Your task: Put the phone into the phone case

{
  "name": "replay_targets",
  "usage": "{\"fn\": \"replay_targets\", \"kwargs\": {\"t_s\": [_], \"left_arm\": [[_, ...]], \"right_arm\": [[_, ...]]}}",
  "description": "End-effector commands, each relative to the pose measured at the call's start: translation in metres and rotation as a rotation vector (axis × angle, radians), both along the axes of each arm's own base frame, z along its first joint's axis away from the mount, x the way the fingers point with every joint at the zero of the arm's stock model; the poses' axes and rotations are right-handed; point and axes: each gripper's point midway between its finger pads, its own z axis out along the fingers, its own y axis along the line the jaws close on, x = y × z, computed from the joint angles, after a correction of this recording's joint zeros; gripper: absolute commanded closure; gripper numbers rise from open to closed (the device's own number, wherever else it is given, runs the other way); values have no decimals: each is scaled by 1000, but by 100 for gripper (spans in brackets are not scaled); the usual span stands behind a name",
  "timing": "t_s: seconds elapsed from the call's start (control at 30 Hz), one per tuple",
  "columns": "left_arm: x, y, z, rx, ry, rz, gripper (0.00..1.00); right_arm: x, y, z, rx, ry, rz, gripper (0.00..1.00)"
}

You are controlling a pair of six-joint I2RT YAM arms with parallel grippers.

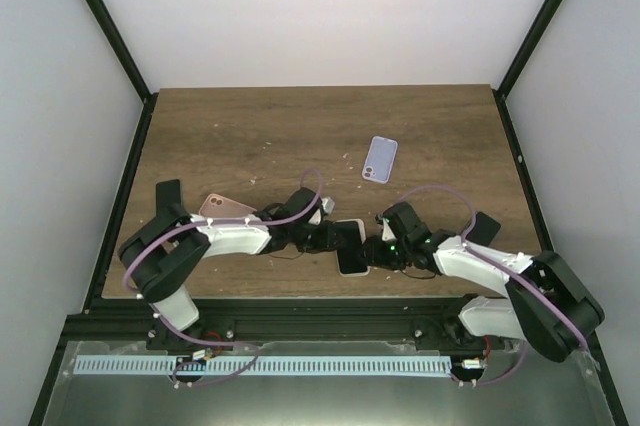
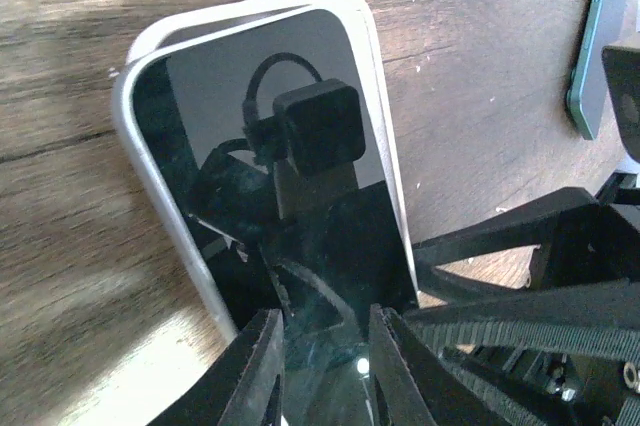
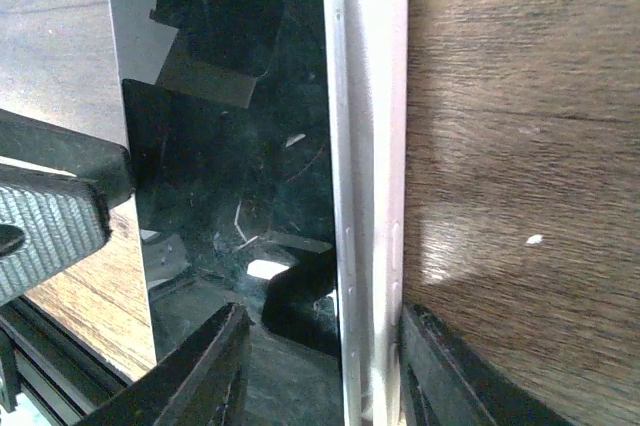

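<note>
Top external: phone over wood-grain table, seemingly boxed by pale panels.

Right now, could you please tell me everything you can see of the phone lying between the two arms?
The phone is a slim slab with rounded corners and a glossy black screen, facing up. It lies on the wooden table near the front edge. A pale silvery rim runs round it; at one end a second pale edge, seemingly the case, peeks out beneath. The left fingers sit over one long side and the right fingers straddle the other; whether they grip, I cannot tell.
</note>
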Motion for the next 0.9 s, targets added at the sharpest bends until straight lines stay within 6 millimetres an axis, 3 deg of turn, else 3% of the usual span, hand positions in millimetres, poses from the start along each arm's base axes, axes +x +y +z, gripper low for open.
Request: {"fn": "replay_targets", "kwargs": {"t_s": [0.0,0.13,0.27,0.33,0.43,0.63,0.87], "left_arm": [[7,-12,1,-15,-28,-21,75],[9,-16,5,-21,-39,-38,74],[12,-3,15,33,-79,-12,62],[12,7,13,78,-81,11,54],[7,18,5,123,-60,28,50],[-7,15,-6,65,4,23,54],[-1,3,-4,37,-8,3,66]], "right_arm": [[-1,8,0,29,-1,22,60],[0,6,0,19,-4,11,61],[1,4,5,26,-21,-6,62],[2,4,7,34,-27,-9,62],[2,4,7,33,-27,-12,62],[4,6,7,40,-27,-16,62],[2,6,3,42,-13,-13,62]]}}
